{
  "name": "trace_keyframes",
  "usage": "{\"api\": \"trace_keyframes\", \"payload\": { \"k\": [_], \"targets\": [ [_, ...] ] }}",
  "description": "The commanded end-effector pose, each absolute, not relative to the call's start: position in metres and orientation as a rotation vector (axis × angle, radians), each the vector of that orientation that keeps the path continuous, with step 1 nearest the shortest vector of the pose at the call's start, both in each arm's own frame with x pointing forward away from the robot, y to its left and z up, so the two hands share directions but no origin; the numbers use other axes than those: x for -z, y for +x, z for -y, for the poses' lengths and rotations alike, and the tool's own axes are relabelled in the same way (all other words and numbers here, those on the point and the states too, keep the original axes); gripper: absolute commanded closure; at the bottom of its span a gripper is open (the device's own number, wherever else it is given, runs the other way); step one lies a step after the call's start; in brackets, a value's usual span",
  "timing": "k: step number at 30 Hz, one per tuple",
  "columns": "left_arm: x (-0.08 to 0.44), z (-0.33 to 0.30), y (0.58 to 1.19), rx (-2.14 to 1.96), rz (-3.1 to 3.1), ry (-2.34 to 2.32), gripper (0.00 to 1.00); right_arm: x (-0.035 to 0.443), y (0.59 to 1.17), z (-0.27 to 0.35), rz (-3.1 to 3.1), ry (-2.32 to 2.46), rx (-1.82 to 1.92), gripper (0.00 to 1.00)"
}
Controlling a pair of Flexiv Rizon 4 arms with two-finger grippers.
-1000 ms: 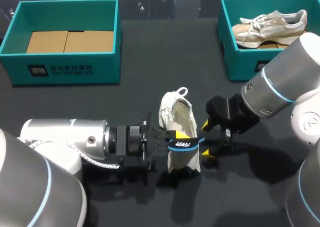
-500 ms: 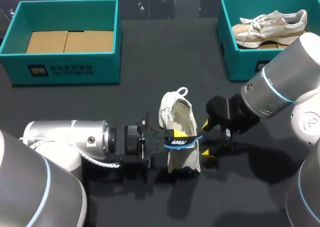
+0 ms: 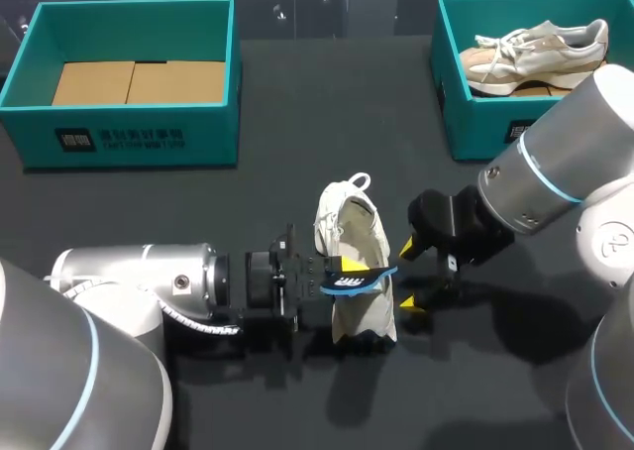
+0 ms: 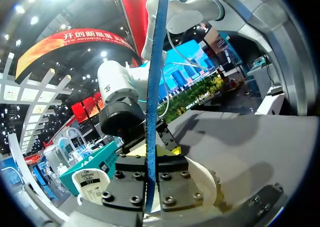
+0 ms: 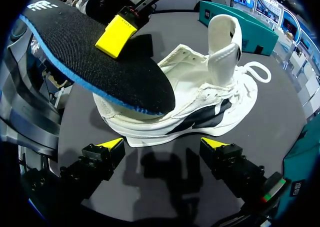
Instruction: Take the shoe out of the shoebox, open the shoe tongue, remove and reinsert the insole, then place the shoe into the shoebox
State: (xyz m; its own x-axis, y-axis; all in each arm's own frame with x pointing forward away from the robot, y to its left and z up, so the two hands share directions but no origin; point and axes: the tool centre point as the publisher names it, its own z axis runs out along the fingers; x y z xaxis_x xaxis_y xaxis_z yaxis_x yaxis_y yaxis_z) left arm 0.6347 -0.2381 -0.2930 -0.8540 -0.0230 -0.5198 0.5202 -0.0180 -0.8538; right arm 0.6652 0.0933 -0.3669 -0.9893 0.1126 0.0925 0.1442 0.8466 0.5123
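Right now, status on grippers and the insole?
Left gripper shut on insole, above the white shoe. Right gripper open, just short of shoe's side. Shoe upright on table, tongue raised. Nothing blocking.

Site: robot work bench | Evidence: I note dark table (image 3: 327, 93), teal shoebox (image 3: 134, 138) at 10 o'clock, second shoebox (image 3: 475, 123) at 2 o'clock, my left arm (image 3: 129, 286) and right arm (image 3: 565, 163) flanking.

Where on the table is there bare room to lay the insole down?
Bare table between the empty shoebox and the right shoebox with the beige sneaker, behind the white shoe; also in front of the shoe. Crowded at the shoe: left tool holds the insole there, right tool open beside it.
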Motion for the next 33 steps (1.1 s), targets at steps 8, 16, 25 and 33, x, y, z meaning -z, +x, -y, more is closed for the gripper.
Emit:
{"api": "trace_keyframes", "payload": {
  "k": [8,16,25,33],
  "targets": [
    [0.306,0.241,0.643,1.942,-1.884,0.494,1.00,0.368,0.665,-0.094,2.962,-0.205,0.828,0.00],
    [0.316,0.240,0.650,1.903,-1.921,0.466,1.00,0.368,0.665,-0.094,2.962,-0.205,0.828,0.00],
    [0.329,0.241,0.658,1.853,-1.969,0.431,1.00,0.368,0.665,-0.094,2.962,-0.205,0.828,0.00],
    [0.332,0.238,0.661,1.825,-1.990,0.404,1.00,0.368,0.665,-0.094,2.962,-0.205,0.828,0.00]
  ]
}}
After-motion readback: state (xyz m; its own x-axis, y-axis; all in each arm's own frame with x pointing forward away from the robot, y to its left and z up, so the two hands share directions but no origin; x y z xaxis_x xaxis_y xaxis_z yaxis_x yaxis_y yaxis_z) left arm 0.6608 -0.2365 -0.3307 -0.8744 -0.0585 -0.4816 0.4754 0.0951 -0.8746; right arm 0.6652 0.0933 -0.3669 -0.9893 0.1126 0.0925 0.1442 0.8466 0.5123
